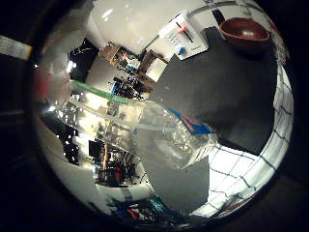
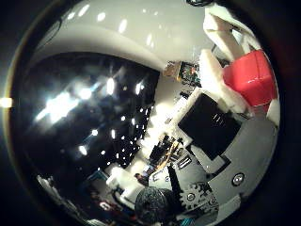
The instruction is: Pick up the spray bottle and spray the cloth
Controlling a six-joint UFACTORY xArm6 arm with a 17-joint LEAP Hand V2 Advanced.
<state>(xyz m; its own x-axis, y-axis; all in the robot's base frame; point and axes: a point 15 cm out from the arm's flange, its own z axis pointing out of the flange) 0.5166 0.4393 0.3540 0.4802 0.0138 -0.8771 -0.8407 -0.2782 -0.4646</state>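
In the little finger side view, a clear spray bottle (image 1: 145, 128) is seen lying across the palm, very close, above a dark table (image 1: 227, 92). A checked cloth (image 1: 256, 159) is spread on that table, with a brown bowl (image 1: 244, 31) farther off. In the thumb side view, the hand (image 2: 221, 117) (white and black parts, one red-tipped) is seen curled, apparently round the bottle.

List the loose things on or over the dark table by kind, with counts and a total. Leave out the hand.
Clear spray bottle, close to the palm: 1
Brown bowl: 1
White box with red and blue parts: 1
White checked cloth: 1
Total: 4
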